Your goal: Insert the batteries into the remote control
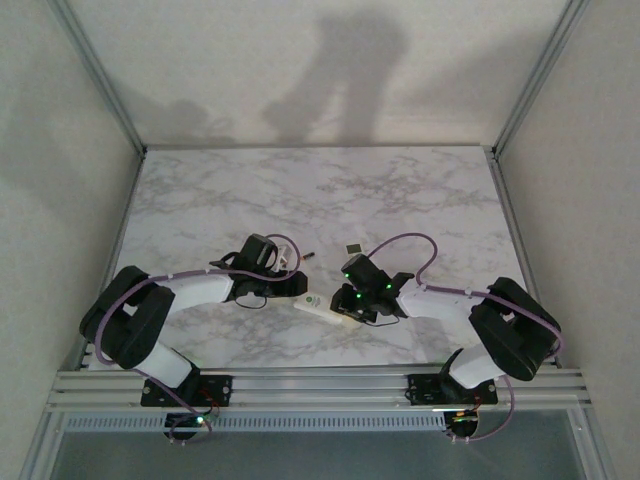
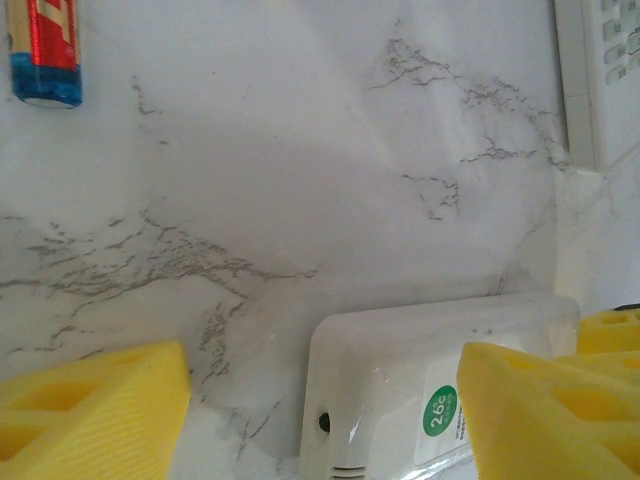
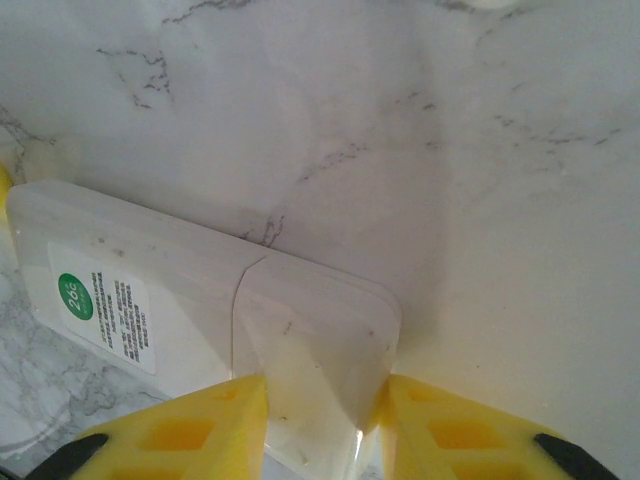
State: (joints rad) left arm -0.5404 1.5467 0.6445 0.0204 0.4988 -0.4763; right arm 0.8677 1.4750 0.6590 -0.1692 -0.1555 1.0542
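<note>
On the table [image 1: 400, 190], the right gripper [image 3: 322, 390] pinches one end of the remote [image 3: 200, 290]. The left gripper [image 2: 325, 360] hangs spread wide at its other end; a battery [image 2: 45, 50] lies apart.

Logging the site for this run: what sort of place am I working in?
Probably a lab robot cell, not a home: a marble-patterned tabletop boxed in by plain white panels on aluminium frame posts, with the left arm and right arm bolted to a rail.
</note>
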